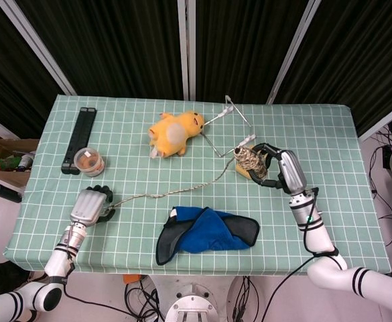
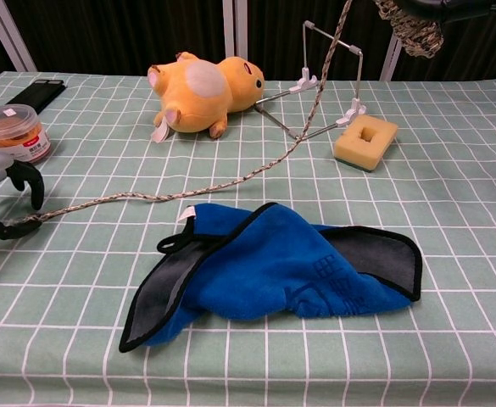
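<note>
So the right hand (image 1: 271, 163) is holding a ball of twine (image 1: 249, 159) up off the table, fingers wrapped around it, and it's hanging just over the yellow sponge (image 2: 365, 140), which is sitting by a bent wire stand (image 2: 328, 68). The loose cord (image 2: 231, 181) is running down from that ball and trailing left across the green checked tablecloth (image 1: 316, 134) to the left hand (image 1: 91, 204), which is closing around the free end with its fingers curling in, low at the near left edge. The cord is looking thin, braided, speckled tan and white, and it's lying in a lazy wavy line rather than pulled tight. I'd guess it's super light and floppy, no stiffness at all, so it's going to sag and snake wherever there's slack, and it's probably a bit slippery in hard fingertips. Best place to hold it seems to be right at the end with a firm pinch, like the left hand is about to do, plus a full wrap on the ball so it isn't unrolling. Further out there's a small round tub (image 1: 88, 161) just behind the left hand, a black bar (image 1: 79, 138), a yellow plush toy (image 1: 175, 132) and a crumpled blue cloth (image 1: 206, 233) at the near middle.
</note>
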You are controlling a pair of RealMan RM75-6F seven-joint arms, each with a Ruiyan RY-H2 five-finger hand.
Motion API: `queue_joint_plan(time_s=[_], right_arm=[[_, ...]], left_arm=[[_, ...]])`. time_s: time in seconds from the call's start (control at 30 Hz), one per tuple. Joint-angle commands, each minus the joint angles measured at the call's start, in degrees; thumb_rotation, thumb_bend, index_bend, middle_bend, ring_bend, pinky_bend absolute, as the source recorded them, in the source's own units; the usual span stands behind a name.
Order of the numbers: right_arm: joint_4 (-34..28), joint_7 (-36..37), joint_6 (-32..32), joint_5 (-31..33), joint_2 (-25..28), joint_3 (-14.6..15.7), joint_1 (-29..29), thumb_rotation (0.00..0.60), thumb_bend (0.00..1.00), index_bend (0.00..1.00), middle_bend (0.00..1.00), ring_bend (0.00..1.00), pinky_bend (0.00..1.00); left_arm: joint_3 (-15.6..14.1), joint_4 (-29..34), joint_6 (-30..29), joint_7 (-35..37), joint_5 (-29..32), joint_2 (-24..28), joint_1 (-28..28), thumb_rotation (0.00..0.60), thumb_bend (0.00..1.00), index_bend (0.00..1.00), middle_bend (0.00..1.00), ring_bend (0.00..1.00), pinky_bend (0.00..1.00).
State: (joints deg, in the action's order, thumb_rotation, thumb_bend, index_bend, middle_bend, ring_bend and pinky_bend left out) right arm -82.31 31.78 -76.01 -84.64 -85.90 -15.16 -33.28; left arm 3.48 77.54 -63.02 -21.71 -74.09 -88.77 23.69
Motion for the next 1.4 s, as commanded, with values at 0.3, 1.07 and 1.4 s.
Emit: queue_joint_plan(time_s=[0.3, 1.07, 1.4], right_arm=[[0.56, 0.15, 0.12, 0.19, -0.31, 0.04, 0.02, 0.6, 0.67, 0.78, 0.6, 0.56, 0.72], [0.42, 0.38, -0.18, 0.08, -0.09, 0.14, 0.36, 0.6, 0.66, 0.78, 0.6, 0.56, 0.72], [0.37, 0.19, 0.2, -0.71, -0.6, 0.78, 0.0, 0.6, 0.67, 0.78, 0.6, 0.56, 0.72]], left_arm=[[-0.29, -0.97, -0.3, -1.56, 0.39, -0.81, 0.26, 0.518, 0.35, 0.54, 0.35, 0.33, 0.47], [0.05, -0.54, -6.32, 1.98, -2.68, -1.52, -1.1, 0.6, 0.53, 0.67, 0.44, 0.42, 0.56], [2.67, 6.23, -12.64, 13.07, -5.88, 5.56, -3.15, 0.6, 0.53, 0.69, 0.46, 0.44, 0.58]])
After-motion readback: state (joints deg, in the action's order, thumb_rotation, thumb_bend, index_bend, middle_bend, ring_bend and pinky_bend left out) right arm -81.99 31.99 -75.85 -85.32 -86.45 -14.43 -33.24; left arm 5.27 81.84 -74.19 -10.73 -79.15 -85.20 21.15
